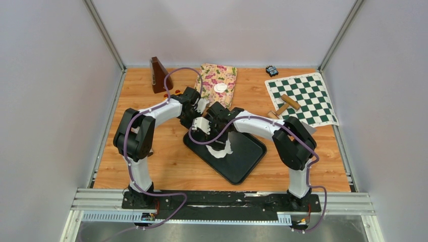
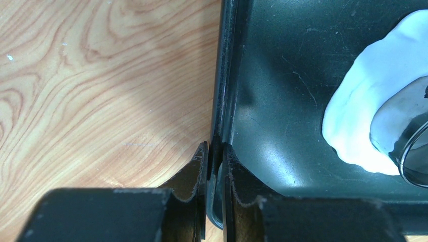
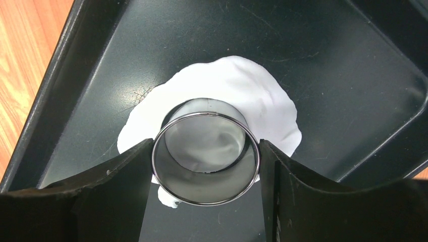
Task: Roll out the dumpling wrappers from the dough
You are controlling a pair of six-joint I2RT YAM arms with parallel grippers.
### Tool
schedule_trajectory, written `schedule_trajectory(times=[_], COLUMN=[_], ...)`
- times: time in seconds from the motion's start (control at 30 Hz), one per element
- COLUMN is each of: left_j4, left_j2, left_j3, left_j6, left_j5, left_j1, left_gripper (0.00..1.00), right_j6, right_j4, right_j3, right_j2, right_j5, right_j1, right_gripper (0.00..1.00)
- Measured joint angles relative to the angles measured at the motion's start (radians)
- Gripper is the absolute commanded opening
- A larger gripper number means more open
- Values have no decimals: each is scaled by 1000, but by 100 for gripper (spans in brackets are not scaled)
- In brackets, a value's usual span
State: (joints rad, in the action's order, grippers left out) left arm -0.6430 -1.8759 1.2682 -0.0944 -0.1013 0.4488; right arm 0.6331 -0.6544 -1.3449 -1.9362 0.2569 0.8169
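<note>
The left fingers (image 2: pixel 194 174) are pinched shut on the rim of the black tray (image 2: pixel 282 101), one finger outside the edge and one inside. The right fingers (image 3: pixel 116 186) grip a shiny metal ring (image 3: pixel 202 189) from both sides and hold it upright on the sheet of dough (image 3: pixel 262 96), which lies flat and ragged-edged in the tray. The dumpling wrappers (image 1: pixel 220 87) sit as a small white round patch on a flowered cloth (image 1: pixel 229 75) at the back of the wooden worktop (image 1: pixel 166 166), well apart from the tray. I cannot tell how many there are.
</note>
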Motion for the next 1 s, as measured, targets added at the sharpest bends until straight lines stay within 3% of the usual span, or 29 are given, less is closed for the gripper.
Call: schedule_trajectory(times=[1.0], left_j4=[0], left_j2=[0], left_j3=[0], left_j6=[0], left_j5=[2], left_j1=[1], left_gripper=[0], right_j6=[76], right_j4=[-136], right_j3=[-90], right_j2=[-58], right_j5=[-5], right_j1=[13], right_gripper=[50])
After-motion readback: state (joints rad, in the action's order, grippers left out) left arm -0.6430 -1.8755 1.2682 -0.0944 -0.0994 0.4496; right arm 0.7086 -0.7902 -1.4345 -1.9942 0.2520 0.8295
